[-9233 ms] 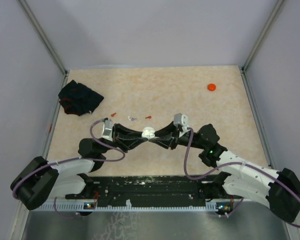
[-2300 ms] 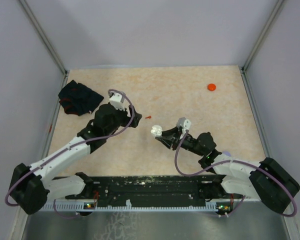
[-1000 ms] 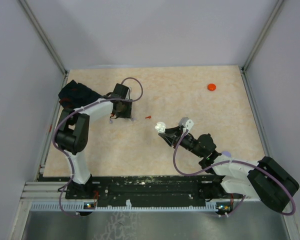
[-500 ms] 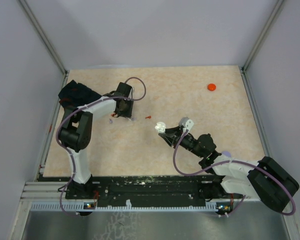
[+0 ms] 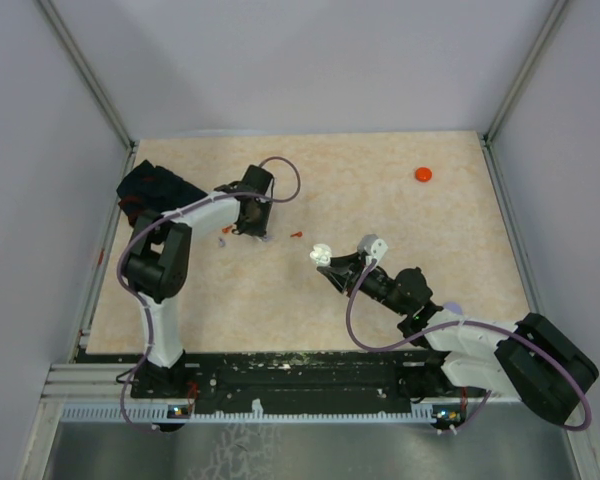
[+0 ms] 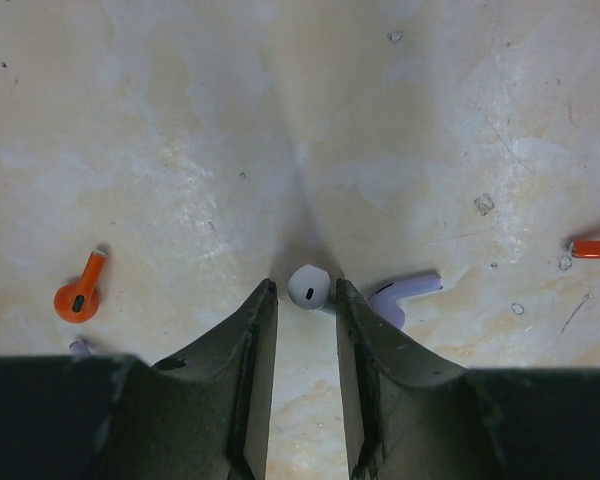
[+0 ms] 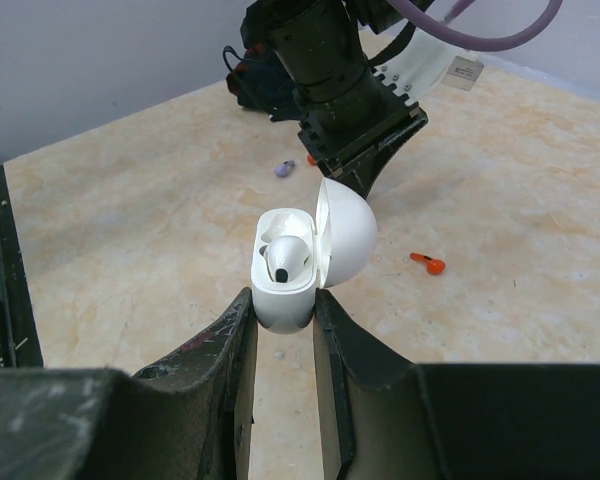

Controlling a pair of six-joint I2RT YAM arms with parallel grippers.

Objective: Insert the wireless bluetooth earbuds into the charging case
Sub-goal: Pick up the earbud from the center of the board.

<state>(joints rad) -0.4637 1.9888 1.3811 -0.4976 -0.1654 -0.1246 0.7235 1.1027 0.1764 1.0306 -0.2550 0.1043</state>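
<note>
Fingers of left gripper [image 6: 304, 287] spread around white earbud [image 6: 308, 286], stem hidden | right gripper [image 7: 282, 298] pinches open charging case [image 7: 281, 283]

No readable text, brands or numbers in any view, white tag [image 7: 466, 70] too blurred to read

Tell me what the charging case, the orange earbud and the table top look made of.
The charging case: likely hard plastic, white, smooth, slightly glossy; rounded moulded shell. The orange earbud: probably similar plastic, with a black patch and a grey stem tip. The table top: mottled beige, stone-look, perhaps laminate; fine scratches and chips show.
</note>
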